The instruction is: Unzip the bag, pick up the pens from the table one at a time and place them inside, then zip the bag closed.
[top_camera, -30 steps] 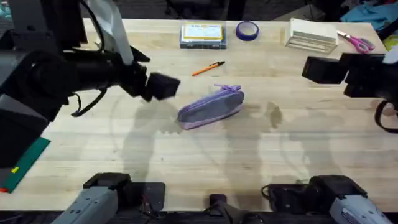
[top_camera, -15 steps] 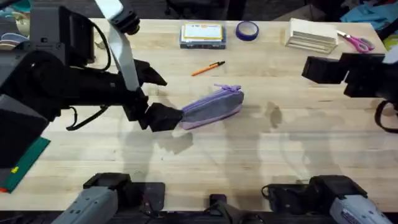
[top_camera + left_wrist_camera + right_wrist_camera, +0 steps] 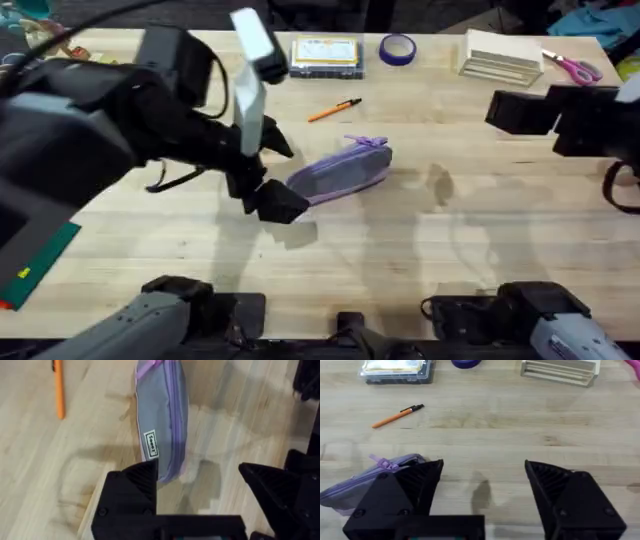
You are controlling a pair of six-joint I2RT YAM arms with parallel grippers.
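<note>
Overhead view: the bag [image 3: 339, 172] lies a little above frame centre on the table [image 3: 400, 250], zipper shut, long axis running from lower left to upper right, purple pull [image 3: 366, 141] at the upper-right end. One orange pen [image 3: 334, 109] lies just above it, apart from it, on roughly the same slant.

Left pincer [image 3: 275, 195]: at the bag's lower-left end. In the left wrist view the fingers are spread wide, one finger [image 3: 135, 485] just at the tip of the bag's near end, the other well off to the side. The bag runs straight away from the pincer along its long axis, so the pincer faces it end-on. Nothing is pinched. Cannot tell whether the finger touches the fabric.

Right pincer [image 3: 482, 487]: spread, empty, its arm at the right edge of the overhead frame, well apart from the bag. In the right wrist view the pull end of the bag [image 3: 384, 464] sits beside one of its fingers.

Judgement: unzipping not yet begun. The left arm is much the nearer and is placed to pin the end opposite the pull; the pull end faces the right arm, which would need to cross to reach it.
</note>
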